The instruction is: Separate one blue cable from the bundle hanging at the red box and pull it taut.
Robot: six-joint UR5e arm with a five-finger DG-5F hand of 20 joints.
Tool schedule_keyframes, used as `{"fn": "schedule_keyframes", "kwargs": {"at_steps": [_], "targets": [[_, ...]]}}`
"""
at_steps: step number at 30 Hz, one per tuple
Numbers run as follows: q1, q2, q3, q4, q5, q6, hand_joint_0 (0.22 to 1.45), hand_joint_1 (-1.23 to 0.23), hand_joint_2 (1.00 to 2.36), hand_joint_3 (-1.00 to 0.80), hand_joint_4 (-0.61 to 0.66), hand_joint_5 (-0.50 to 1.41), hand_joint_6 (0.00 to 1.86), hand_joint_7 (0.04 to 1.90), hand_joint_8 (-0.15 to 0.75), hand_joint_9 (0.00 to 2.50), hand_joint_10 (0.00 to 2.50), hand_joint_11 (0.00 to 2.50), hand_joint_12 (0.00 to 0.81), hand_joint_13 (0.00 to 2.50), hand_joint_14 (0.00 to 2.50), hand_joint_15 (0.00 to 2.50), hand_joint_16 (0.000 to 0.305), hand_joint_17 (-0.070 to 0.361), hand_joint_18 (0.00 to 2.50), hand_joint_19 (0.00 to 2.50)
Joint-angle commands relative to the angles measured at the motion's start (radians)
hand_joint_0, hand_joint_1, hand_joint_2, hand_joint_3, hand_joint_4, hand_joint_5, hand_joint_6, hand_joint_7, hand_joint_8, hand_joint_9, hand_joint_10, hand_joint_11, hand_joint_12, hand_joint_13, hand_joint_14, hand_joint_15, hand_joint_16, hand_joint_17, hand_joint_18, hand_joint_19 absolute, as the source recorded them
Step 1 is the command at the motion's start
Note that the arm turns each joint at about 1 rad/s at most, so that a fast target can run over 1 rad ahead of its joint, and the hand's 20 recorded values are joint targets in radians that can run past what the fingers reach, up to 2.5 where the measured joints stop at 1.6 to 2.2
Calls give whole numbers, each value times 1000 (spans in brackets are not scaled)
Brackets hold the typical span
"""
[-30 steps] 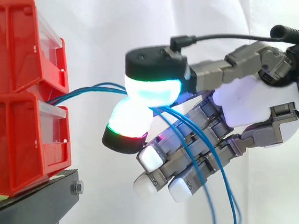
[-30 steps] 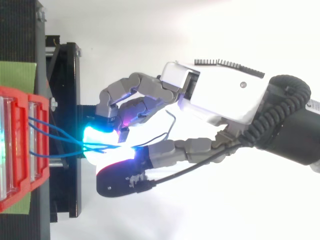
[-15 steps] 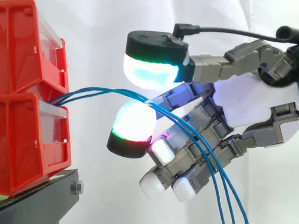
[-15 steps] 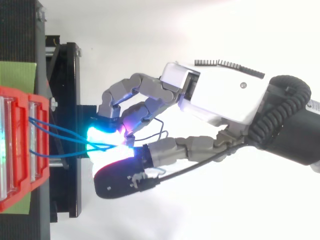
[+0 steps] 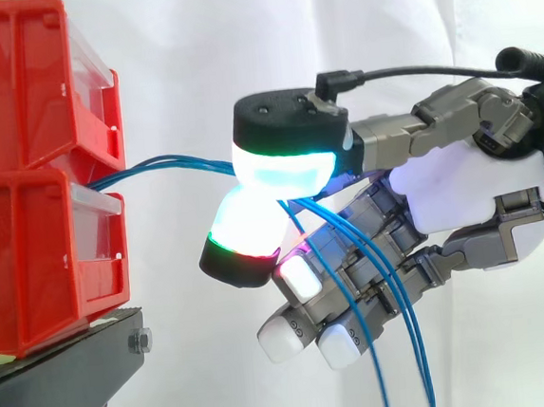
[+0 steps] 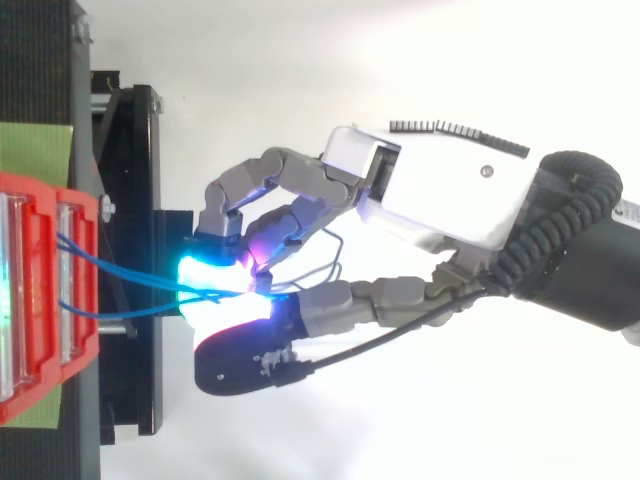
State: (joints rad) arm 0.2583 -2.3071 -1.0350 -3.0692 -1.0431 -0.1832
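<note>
Several thin blue cables (image 5: 173, 163) come out between the two stacked red bins (image 5: 21, 168) and run right to my hand (image 5: 471, 186). Two glowing fingertip pads (image 5: 283, 169) are pressed together on the cables, about a hand's width right of the bins. Past the pinch the cables drop down across the curled lower fingers and leave the bottom edge. From above, the cables (image 6: 130, 285) fan out of the red bins (image 6: 40, 300) and meet at the bright pads of the hand (image 6: 430, 190).
The bins sit on a black stand (image 5: 68, 374) at the left, with a bolt at its edge. A white curtain (image 5: 181, 40) hangs behind. The arm comes in from the right.
Half a second ago the two pads stood apart with the cables lying over the lower one. Now the pads have closed together on the cables again, as they were a second ago.
</note>
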Motion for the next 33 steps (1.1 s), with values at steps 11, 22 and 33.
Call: {"fn": "schedule_keyframes", "kwargs": {"at_steps": [11, 22, 33], "targets": [[1, 0, 0, 0, -1, 2, 556, -675, 1000, -500, 162, -192, 940, 904, 385, 964, 17, 815, 359, 771, 14, 440, 47, 107, 778, 541], [-1, 0, 0, -3, -1, 5, 647, -675, 1017, -272, 131, -181, 936, 1038, 401, 1009, 15, 819, 362, 792, 14, 443, 47, 107, 804, 582], [-1, 0, 0, -3, -1, 5, 725, -838, 1000, -500, 110, -197, 959, 992, 372, 949, 16, 843, 356, 767, 16, 449, 48, 107, 832, 586]]}}
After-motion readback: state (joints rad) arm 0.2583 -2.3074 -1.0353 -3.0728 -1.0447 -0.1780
